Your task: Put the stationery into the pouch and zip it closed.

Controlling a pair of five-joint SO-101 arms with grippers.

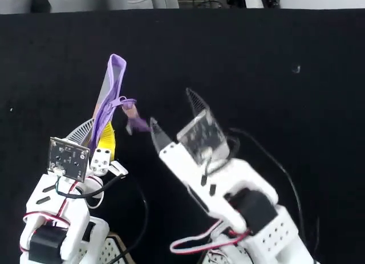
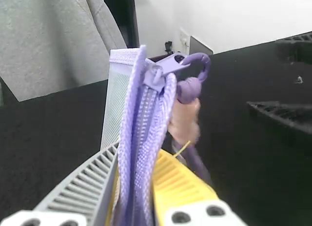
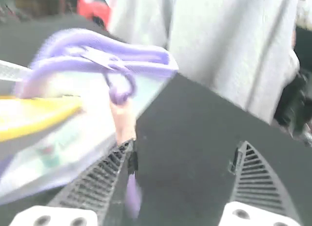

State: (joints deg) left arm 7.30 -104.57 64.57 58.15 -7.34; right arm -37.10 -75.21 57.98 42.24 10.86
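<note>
While the left gripper (image 1: 96,138) pinches the pouch (image 1: 112,84), the right gripper (image 1: 173,112) gapes.

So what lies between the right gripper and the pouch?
The zipper's dangling charm, hanging off the pouch beside one finger of the right gripper; the high view shows it.

pouch (image 1: 111,87) — in left end effector (image 1: 94,135) | right end effector (image 1: 171,108) just beside

The left gripper (image 1: 94,134) is pointed away from its base and is clamped on the pouch (image 1: 112,84). The right gripper (image 1: 177,117) is held spread wide, angled toward the left one, just beside it.
</note>
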